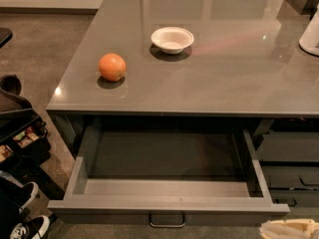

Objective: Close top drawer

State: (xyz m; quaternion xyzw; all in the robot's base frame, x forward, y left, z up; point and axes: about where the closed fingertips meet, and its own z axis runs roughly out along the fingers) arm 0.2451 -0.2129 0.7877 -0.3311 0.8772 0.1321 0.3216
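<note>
The top drawer is pulled far out from under the grey countertop. It is wide, shallow and dark grey, and its inside looks empty. Its small metal loop handle shows at the middle of the front, near the bottom edge of the view. My gripper is the pale shape at the bottom right corner. It sits just below and outside the drawer's front right corner, and most of it is cut off by the frame. The lower drawer fronts of this stack are out of view.
An orange and a white bowl sit on the countertop. A white appliance stands at its right edge. The neighbouring drawer fronts lie to the right. A bag and shoes are on the floor at left.
</note>
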